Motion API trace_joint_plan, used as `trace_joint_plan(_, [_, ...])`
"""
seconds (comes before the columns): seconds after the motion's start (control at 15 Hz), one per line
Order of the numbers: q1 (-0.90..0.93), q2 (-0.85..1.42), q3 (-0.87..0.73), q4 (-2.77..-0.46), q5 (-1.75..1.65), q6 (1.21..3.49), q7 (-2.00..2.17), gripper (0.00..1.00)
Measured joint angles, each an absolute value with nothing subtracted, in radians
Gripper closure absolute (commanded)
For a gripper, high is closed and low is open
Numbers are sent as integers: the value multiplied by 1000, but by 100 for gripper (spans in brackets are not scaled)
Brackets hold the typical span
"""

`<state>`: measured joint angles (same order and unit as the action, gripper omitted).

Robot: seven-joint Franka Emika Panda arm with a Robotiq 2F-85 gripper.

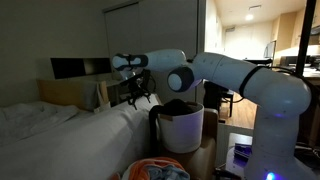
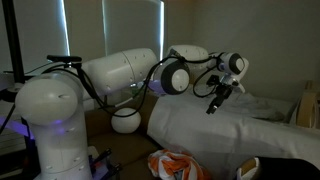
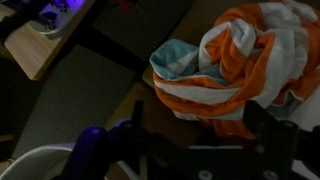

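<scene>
1. Gripper (image 1: 137, 97) is spread wide open with nothing in it, hanging in the air just up and to the side of the white basket (image 1: 183, 130)
2. striped cloth (image 3: 240, 60), orange and white, is what the wrist view looks down on; it's all bunched up with a light blue bit tucked in, lying down low by the basket, well below the fingers
3. dark clothes (image 1: 178, 104) are heaped in the basket's top
4. bed (image 1: 60, 130) sits right against the basket, under the gripper
</scene>
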<state>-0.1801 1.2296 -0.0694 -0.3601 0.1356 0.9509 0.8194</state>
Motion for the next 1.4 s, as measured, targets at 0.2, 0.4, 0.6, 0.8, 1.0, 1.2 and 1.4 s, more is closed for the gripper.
trace_joint_plan(0.2, [-164,1283,-90,-362,103,1116,877,0])
trace_joint_plan(0.4, [-141,1338,-94,-366,100,1298,997,0])
trace_joint_plan(0.6, [-112,1405,-92,-368,115,1443,1164,0])
trace_joint_plan(0.8, [-97,1467,-88,-369,123,1544,1327,0])
trace_joint_plan(1.0, [-106,1488,-86,-372,122,1599,1466,0])
trace_joint_plan(1.2, [-127,1485,-86,-369,120,1630,1594,0])
trace_joint_plan(1.4, [-146,1479,-97,-369,109,1659,1721,0])
